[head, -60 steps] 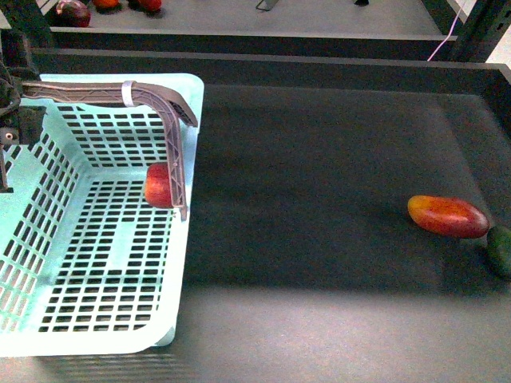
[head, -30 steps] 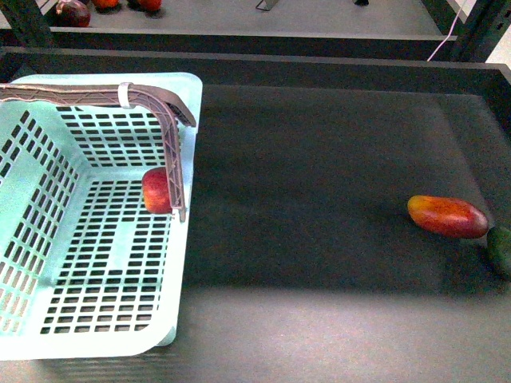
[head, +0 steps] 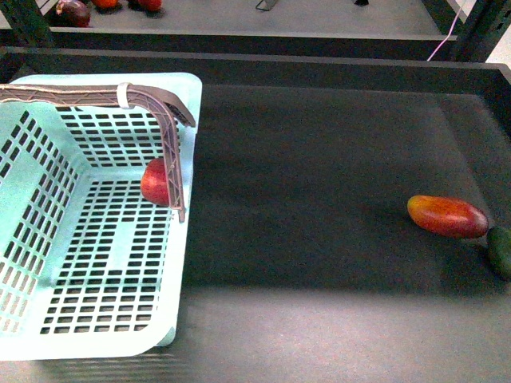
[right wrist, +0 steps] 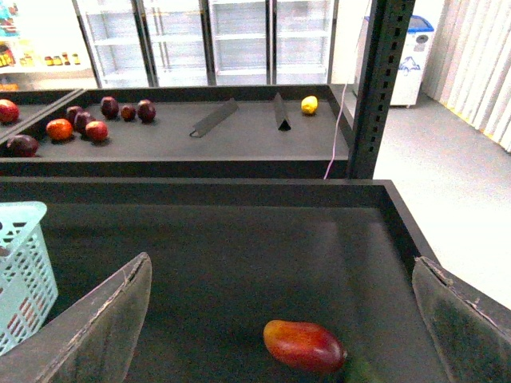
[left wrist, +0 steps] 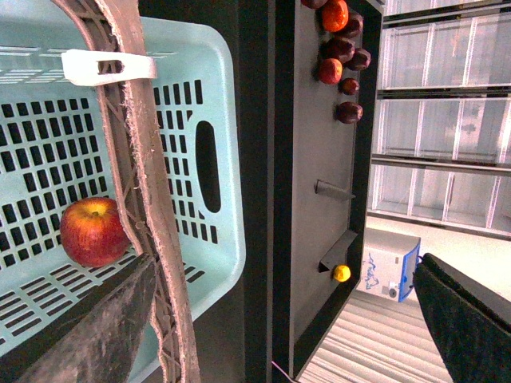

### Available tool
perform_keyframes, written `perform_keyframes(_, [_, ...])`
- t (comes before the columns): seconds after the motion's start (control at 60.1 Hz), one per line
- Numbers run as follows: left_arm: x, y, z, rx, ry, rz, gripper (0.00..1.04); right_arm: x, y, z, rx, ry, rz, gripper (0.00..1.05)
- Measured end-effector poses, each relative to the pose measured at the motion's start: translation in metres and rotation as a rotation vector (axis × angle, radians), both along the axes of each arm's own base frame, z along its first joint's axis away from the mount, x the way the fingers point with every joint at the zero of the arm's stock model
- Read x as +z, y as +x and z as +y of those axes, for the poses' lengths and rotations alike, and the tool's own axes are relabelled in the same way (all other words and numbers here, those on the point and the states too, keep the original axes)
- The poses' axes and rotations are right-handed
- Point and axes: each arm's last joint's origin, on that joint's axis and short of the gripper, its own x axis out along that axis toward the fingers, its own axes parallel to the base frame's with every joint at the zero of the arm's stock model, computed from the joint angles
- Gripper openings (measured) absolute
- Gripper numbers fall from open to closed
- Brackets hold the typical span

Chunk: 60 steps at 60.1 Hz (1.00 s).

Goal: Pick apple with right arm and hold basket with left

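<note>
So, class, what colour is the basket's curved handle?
The handle is brown, a lattice strip, against the mint-green basket. The left wrist view shows it best.

Dusty, scuffed dark-grey tapered fingers on each claw

Mock grocery shop: glass-door refrigerators lining back wall, dark produce shelf carrying loose fruit, mint shopping basket sitting on dark tabletop.
</note>
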Motion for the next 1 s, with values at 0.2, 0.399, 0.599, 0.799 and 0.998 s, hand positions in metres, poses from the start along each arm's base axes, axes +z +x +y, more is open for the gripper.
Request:
perform_keyframes(0.2, [-0.006,0.0,0.0,-0.124,0.106,-0.075,0.91,0.0,0.0,0.0,0.0,0.0,0.0,0.96])
perform_keyframes(0.399, [-0.013,-0.039,0.007,-0.39,1.027,-0.335,0.53,0.0,0.0,0.0,0.0,0.0,0.0,0.96])
perform_keyframes(0.599, [-0.021,-0.07,0.02,-0.462,1.372,-0.275,0.15,0.0,0.0,0.0,0.0,0.0,0.0,0.96])
perform_keyframes(0.799, [-0.026,-0.093,0.021,-0.467,1.419,-0.27,0.03,0.0,0.0,0.0,0.0,0.0,0.0,0.96])
perform_keyframes(0.998, [-0.036,-0.111,0.021,-0.477,1.422,-0.259,0.03,0.0,0.0,0.0,0.0,0.0,0.0,0.96])
